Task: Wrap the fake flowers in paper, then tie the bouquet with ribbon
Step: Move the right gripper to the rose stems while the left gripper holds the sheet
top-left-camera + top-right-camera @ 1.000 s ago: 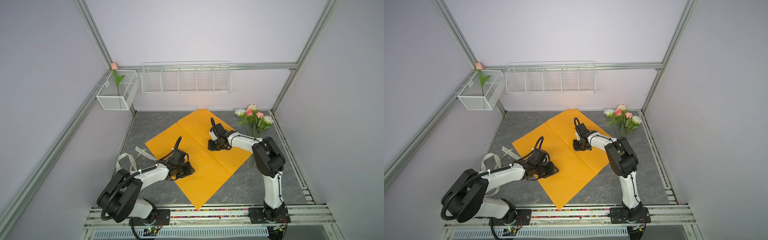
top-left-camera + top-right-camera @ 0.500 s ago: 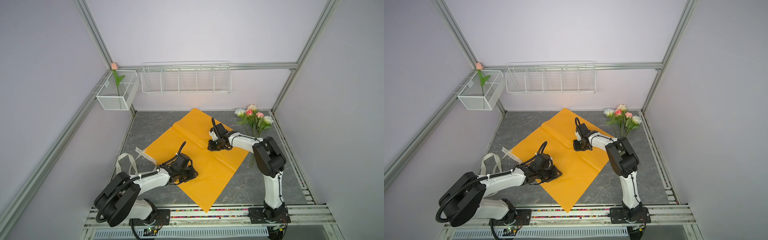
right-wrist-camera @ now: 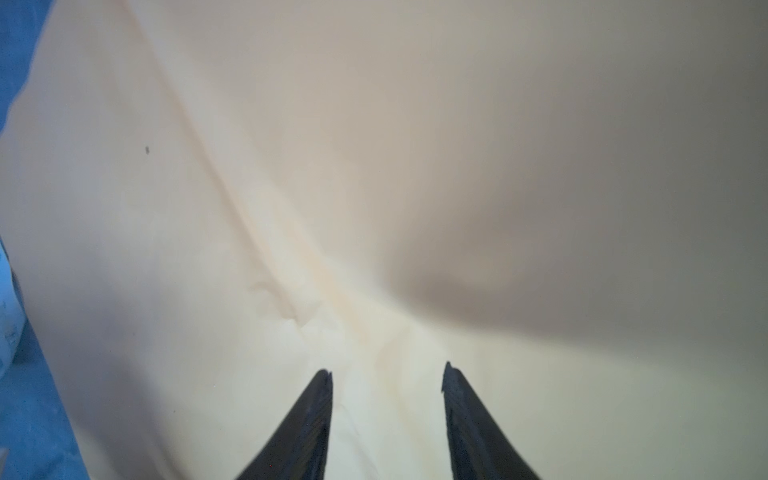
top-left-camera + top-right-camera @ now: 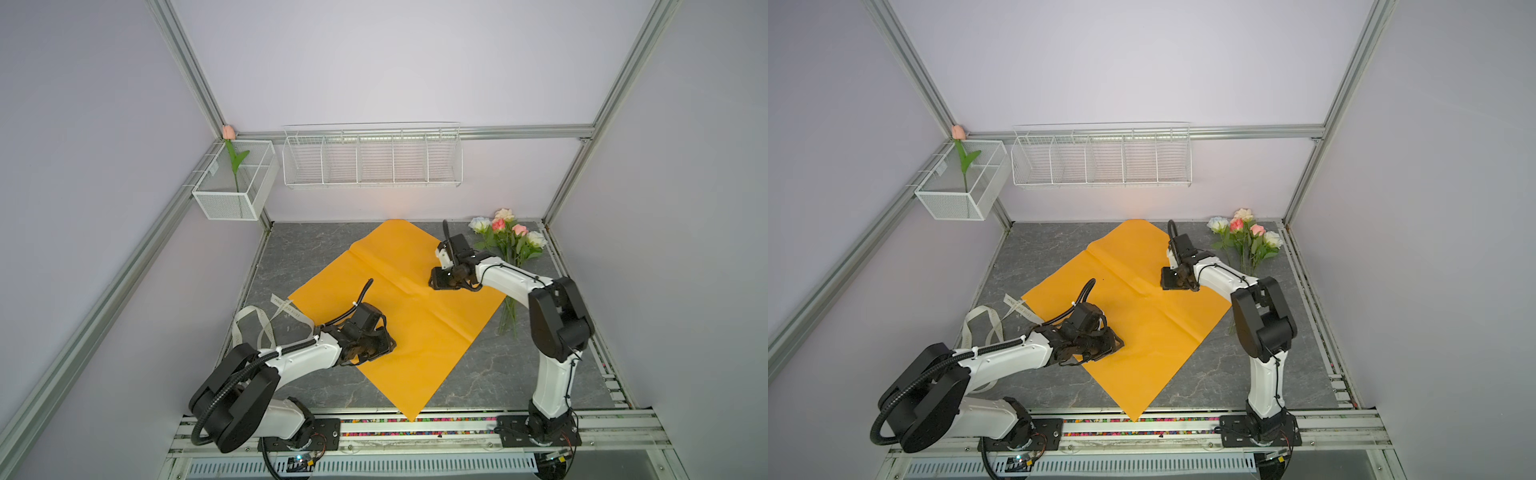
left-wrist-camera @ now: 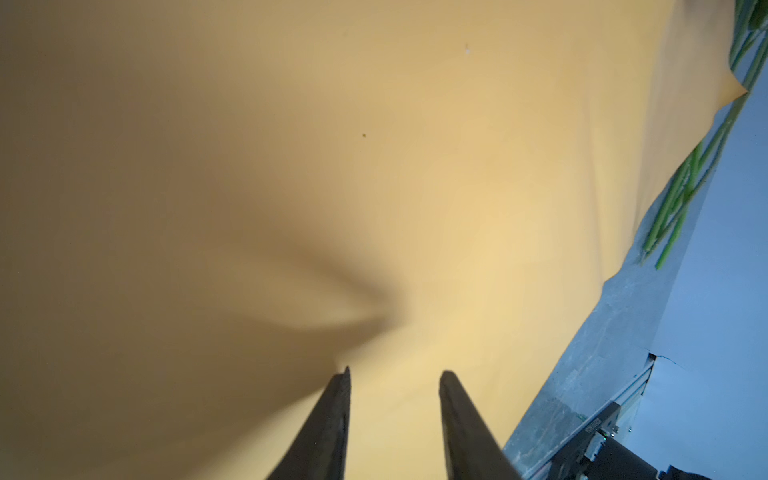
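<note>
Grey marbled table (image 4: 316, 257) with orange wrapping paper (image 4: 419, 328) spread diagonally. Both arms stretch low, left gripper tips down on the paper, right gripper tips a little above it, jaws partly apart, clasping nothing. The bouquet of fake flowers (image 4: 509, 241) lies in the table's far right corner.

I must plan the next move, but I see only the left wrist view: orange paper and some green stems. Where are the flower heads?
Observer: The bouquet lies on the table near the far right corner, its heads off the orange paper.
Operator: Does the right hand hold anything?
Observer: No, the right hand is open over the paper.
Operator: Is there something for tying?
Observer: A pale ribbon lies on the table, left of the paper.
</note>
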Controlling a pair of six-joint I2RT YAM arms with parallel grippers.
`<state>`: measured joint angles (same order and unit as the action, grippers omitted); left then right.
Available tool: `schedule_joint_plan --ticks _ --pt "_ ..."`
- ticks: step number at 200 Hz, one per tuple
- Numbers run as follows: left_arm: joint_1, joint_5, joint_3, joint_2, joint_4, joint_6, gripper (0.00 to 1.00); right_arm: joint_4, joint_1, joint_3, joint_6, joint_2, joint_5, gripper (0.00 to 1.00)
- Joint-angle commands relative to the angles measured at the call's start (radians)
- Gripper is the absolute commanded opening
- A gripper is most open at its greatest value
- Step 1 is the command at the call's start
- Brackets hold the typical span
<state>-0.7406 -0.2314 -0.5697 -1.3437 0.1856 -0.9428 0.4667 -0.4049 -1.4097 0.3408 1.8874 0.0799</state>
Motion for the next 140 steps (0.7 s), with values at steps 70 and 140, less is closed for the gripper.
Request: schedule_joint_plan --ticks 70,140 --pt "0.125 0.048 -0.104 0.088 0.119 0.094 0.41 0.247 0.373 -0.274 -0.173 0.196 -0.184 0.33" --pt "0.17 0.027 -0.183 0.03 0.185 0.166 0.42 0.349 0.37 -0.52 -0.242 0.425 -0.23 0.32"
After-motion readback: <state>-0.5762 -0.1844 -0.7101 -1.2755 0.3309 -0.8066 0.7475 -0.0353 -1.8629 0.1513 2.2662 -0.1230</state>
